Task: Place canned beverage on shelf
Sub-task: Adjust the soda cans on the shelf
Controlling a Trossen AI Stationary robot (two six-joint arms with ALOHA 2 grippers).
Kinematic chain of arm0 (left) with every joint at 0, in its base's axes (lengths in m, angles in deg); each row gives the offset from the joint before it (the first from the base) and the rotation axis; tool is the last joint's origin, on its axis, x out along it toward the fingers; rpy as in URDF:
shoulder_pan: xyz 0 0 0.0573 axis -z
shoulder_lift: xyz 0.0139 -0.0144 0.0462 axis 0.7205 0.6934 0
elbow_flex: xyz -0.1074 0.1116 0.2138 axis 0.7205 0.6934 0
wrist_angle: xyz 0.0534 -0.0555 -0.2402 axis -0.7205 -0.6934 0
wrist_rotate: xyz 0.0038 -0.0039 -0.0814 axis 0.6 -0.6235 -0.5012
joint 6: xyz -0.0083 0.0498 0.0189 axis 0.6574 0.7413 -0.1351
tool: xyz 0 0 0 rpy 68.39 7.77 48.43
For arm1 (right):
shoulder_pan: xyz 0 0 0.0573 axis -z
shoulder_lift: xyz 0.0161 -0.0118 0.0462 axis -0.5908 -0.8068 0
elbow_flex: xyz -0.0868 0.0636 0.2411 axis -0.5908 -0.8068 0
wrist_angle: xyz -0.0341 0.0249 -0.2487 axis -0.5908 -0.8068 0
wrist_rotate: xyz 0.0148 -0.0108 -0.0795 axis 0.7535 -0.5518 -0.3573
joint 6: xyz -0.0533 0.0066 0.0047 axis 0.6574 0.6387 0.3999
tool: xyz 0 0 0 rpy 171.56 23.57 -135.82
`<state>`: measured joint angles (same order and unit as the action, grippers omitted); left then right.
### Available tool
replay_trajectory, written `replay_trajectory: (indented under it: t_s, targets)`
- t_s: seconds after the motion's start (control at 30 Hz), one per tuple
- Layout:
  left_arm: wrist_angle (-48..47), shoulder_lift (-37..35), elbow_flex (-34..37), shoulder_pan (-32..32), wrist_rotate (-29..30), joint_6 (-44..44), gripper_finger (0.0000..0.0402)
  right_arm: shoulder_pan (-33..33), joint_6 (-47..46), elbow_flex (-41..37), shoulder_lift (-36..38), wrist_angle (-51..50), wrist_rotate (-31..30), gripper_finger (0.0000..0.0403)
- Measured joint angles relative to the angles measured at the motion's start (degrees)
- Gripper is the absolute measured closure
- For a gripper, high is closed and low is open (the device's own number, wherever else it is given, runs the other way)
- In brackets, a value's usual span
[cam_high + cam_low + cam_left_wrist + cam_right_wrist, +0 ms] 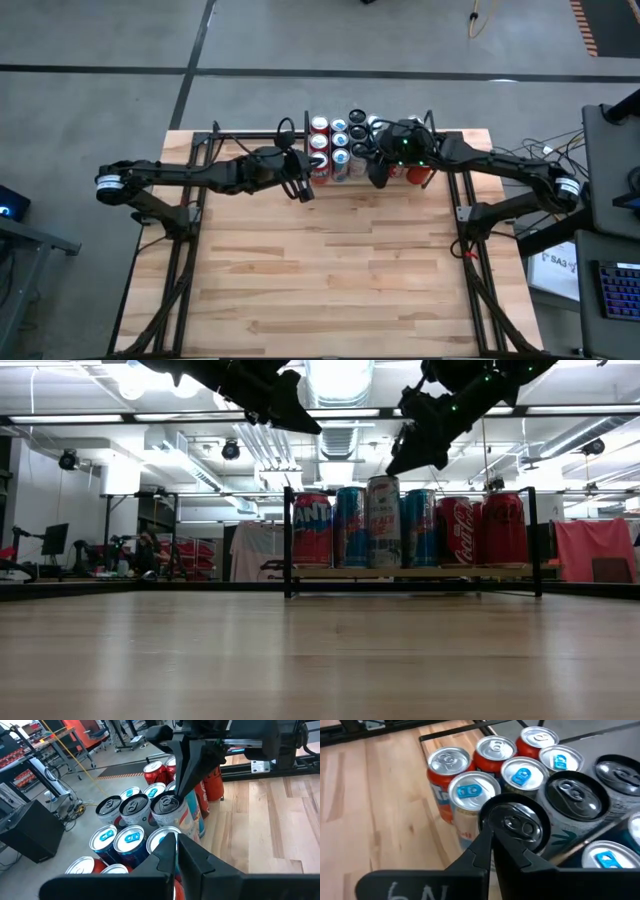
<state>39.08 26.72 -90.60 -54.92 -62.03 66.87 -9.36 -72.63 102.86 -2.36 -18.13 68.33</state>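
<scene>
The shelf (500, 572), a light-wood board with black side rails, stands at the table's far edge and carries several upright cans in rows. They are red cans (312, 530), blue cans (350, 527) and a taller white can (383, 520) in the front row. My right gripper (393, 465) is shut and slants down, its tip right over that tall can's top (520, 825). My left gripper (303, 192) is shut and holds nothing. It hovers above the table by the shelf's near left corner, its fingers (176, 855) pointing toward the cans. My right gripper's shut fingertips (181, 790) come slanting down from above to the top rim (167, 802) of the tall white can. I cannot tell whether they touch it. The can stands upright on the shelf among the others.
The wooden tabletop (330, 270) stretches bare from the shelf to the near edge. Black frame rails (185, 250) run along the table's left side, and more rails (470, 250) along its right. Cables and a stand (600, 200) lie beyond the right edge.
</scene>
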Motion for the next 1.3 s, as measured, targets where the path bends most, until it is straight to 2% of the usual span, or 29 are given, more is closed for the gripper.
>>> replay_trajectory:
  t_s: [0.43,0.63,0.8,1.13,1.2,1.3]
  targets:
    - [0.03,0.0,0.0,0.0,0.0,-0.46,0.0402,0.04,1.6,0.75,0.58,-2.11,-0.86,0.0394]
    - [0.04,0.0,0.0,0.14,-0.02,-0.46,0.0402,0.04,1.72,4.75,3.47,-9.25,-0.89,0.0394]
    - [0.07,0.0,0.0,0.29,-0.02,-0.93,0.0402,0.04,0.62,8.84,5.33,-19.61,-2.52,0.0394]
    - [-0.45,-0.95,-0.07,3.24,-0.04,-2.23,0.0402,0.02,-12.46,9.69,7.45,-31.88,-3.7,0.0394]
    - [-0.95,-1.46,-0.07,4.11,-0.03,-2.64,0.0402,-0.11,-14.14,8.35,7.45,-30.35,-7.77,0.0394]
    - [-1.43,-2.13,-0.07,5.34,-0.04,-3.21,0.0402,-0.07,-13.65,5.36,7.21,-25.38,-9.33,0.0394]
